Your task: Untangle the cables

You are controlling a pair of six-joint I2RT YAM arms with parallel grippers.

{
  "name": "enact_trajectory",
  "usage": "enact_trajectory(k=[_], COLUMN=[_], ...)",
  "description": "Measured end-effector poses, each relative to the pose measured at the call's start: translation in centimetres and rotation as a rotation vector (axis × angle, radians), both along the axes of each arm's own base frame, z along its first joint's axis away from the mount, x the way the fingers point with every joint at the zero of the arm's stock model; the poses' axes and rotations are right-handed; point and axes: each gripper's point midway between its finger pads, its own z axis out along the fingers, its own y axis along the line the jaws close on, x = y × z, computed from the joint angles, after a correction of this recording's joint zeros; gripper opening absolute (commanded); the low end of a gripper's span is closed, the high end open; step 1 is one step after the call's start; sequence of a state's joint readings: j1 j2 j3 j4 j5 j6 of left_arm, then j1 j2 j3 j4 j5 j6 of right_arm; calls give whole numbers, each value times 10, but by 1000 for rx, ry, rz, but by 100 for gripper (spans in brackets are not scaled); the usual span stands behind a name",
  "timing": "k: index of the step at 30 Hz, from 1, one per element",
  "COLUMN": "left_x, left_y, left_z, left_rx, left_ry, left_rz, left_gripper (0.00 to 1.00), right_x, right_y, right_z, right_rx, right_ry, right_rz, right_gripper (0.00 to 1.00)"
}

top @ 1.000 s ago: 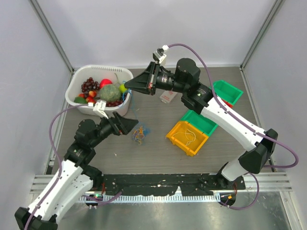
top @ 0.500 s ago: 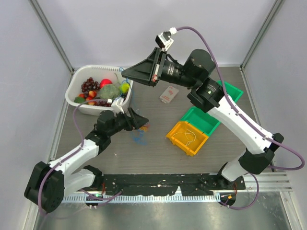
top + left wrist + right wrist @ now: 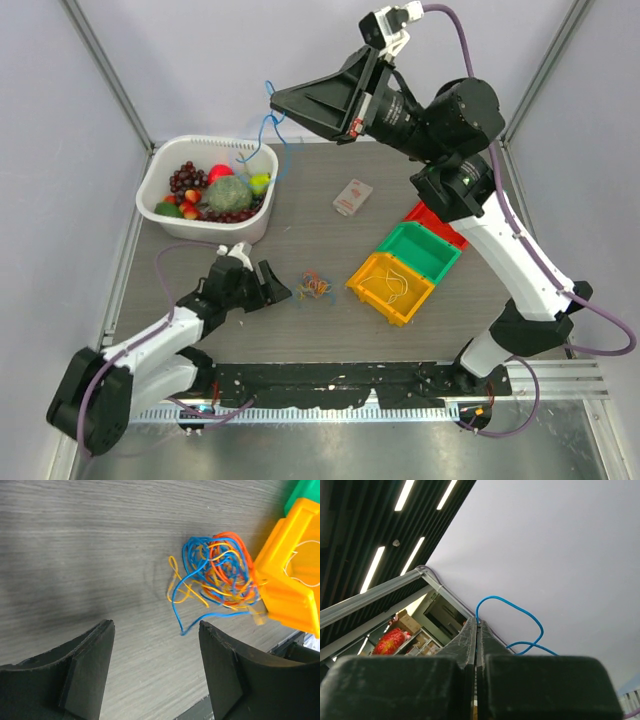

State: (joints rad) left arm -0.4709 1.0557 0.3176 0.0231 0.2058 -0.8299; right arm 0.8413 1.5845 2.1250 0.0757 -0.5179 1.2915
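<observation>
Fruit fills one white basket (image 3: 160, 205) at the tabletop's (image 3: 300, 230) left. Beside it the left hand (image 3: 274, 287) lies low, jaws wide apart and empty. High above the basket's far rim, the right hand (image 3: 273, 97) pinches one blue cable (image 3: 268, 125) tight; its wrist view shows the loop against the wall. Remaining cables (image 3: 220, 575), blue, orange and yellow, lie tangled, near the yellow bin (image 3: 390, 290). Four bins stand right: yellow, green bin (image 3: 420, 250), red bin (image 3: 432, 213), another green bin.
</observation>
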Motion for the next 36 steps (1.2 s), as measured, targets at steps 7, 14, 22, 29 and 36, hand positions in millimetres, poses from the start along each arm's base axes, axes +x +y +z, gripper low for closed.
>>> enact_trajectory(k=[7, 14, 22, 29, 36], left_x=[-18, -60, -76, -54, -69], left_y=[2, 5, -7, -30, -31], left_z=[70, 251, 337, 336, 373], left_rx=[-118, -412, -534, -547, -676], left_ry=[-169, -596, -683, -616, -728], left_rz=[-28, -108, -215, -274, -324], left_gripper=[79, 82, 72, 82, 77], right_x=[-1, 17, -29, -66, -79], right_y=[1, 31, 20, -6, -21], right_z=[-22, -141, -208, -177, -173], right_rx=[-55, -335, -338, -184, -154], right_ry=[-15, 45, 33, -62, -94], right_rz=[-10, 4, 270, 438, 478], right_gripper=[1, 1, 1, 1, 1])
